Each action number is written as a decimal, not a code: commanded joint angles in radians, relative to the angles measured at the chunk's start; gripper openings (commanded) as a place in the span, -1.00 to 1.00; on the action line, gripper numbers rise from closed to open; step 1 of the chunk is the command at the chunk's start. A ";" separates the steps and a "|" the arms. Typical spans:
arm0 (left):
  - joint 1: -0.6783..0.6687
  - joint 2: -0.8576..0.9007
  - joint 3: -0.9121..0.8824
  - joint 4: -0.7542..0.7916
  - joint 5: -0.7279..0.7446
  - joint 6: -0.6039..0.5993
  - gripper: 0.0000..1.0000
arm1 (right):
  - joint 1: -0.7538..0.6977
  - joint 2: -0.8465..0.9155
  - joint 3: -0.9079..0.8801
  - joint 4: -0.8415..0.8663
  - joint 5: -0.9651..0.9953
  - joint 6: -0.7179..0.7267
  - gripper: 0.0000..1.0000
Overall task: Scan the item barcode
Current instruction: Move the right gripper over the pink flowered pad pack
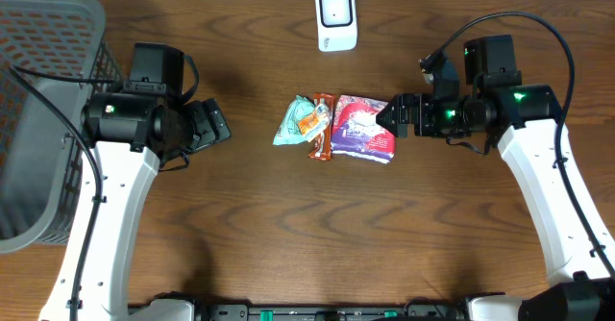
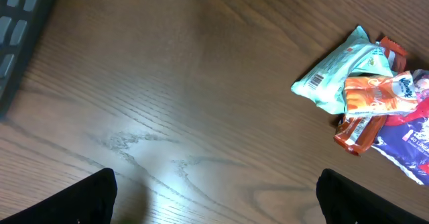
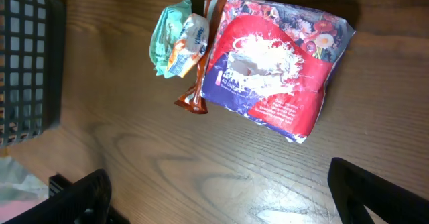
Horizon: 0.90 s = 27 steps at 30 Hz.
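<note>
Four snack packets lie together mid-table: a mint-green pouch (image 1: 293, 119) with a barcode on its end (image 2: 315, 81), a small orange-and-white one, a brown-orange bar (image 1: 322, 129), and a red and purple bag (image 1: 363, 129) (image 3: 268, 76). A white barcode scanner (image 1: 336, 18) stands at the back centre. My right gripper (image 1: 392, 117) hangs open just right of the red bag, nothing between its fingers (image 3: 375, 190). My left gripper (image 1: 219, 124) is open too, left of the packets with bare wood between its fingers (image 2: 74, 200).
A grey plastic basket (image 1: 38, 119) fills the left edge of the table, its mesh wall visible at the right wrist view's left side (image 3: 27, 63). Bare wooden tabletop (image 1: 317, 234) stretches in front of the packets.
</note>
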 commanded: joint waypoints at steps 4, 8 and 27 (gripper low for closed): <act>0.005 -0.005 -0.006 -0.003 -0.012 0.006 0.89 | 0.004 0.006 0.010 -0.002 0.123 0.014 0.99; 0.005 -0.005 -0.006 -0.003 -0.012 0.006 0.89 | 0.003 0.013 -0.010 0.010 0.152 0.014 0.98; 0.005 -0.005 -0.006 -0.003 -0.012 0.006 0.89 | 0.004 0.296 -0.024 0.121 0.143 0.071 0.83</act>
